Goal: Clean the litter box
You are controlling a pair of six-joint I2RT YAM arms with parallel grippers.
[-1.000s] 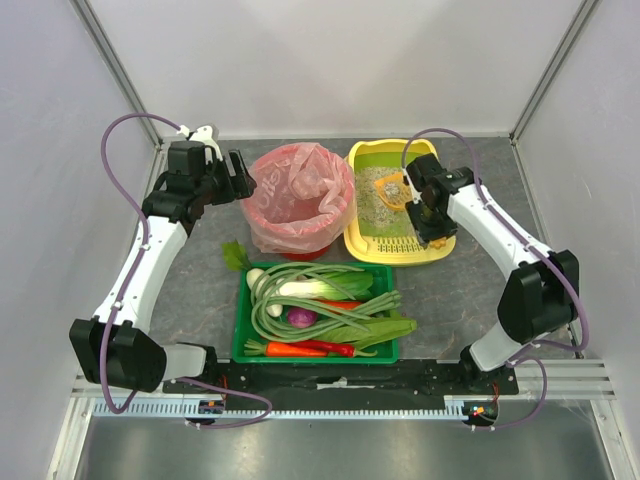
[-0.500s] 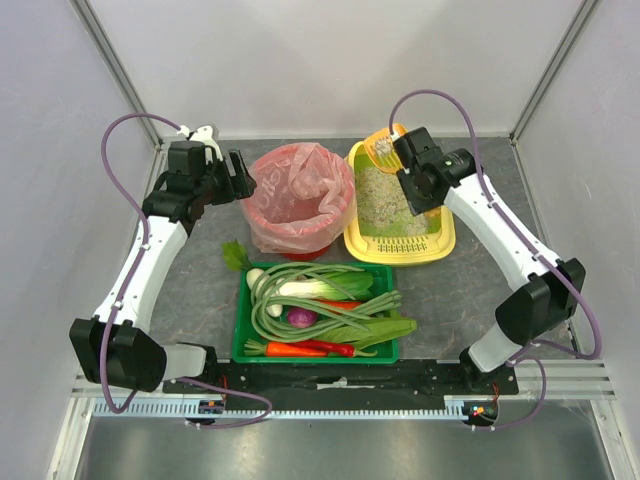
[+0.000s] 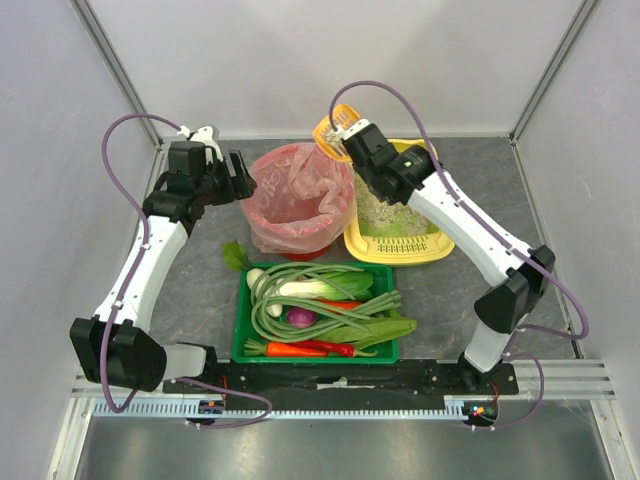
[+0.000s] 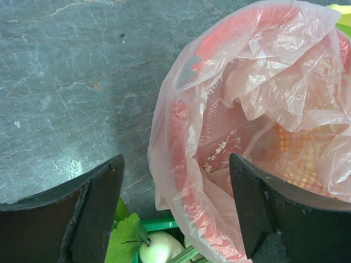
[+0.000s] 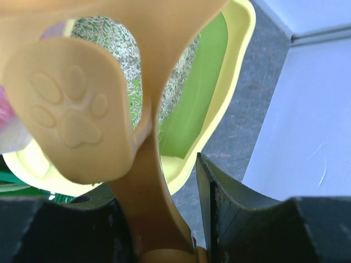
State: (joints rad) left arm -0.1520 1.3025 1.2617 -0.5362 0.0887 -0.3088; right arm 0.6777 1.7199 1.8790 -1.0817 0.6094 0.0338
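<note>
The yellow litter box (image 3: 398, 256), with green lining and grey-beige litter, sits at the back right. My right gripper (image 3: 352, 140) is shut on the handle of an orange litter scoop (image 3: 336, 124) and holds it raised over the back rim of the red bin with the pink bag (image 3: 300, 200). In the right wrist view the scoop (image 5: 104, 109) fills the frame between the fingers (image 5: 236, 213), with the litter box (image 5: 233, 66) below. My left gripper (image 3: 243, 178) is open beside the bin's left side; in its wrist view its gripper (image 4: 175, 208) spans the bag's edge (image 4: 192, 181).
A green vegetable tray (image 3: 243, 330) with beans, carrots, leek and onion lies in front of the bin. Litter crumbs lie inside the pink bag (image 4: 216, 153). White enclosure walls stand close at the back and sides.
My right gripper has lifted the scoop out of the litter box and carried it left and back, to above the bin's rear rim. The left arm has not moved.
</note>
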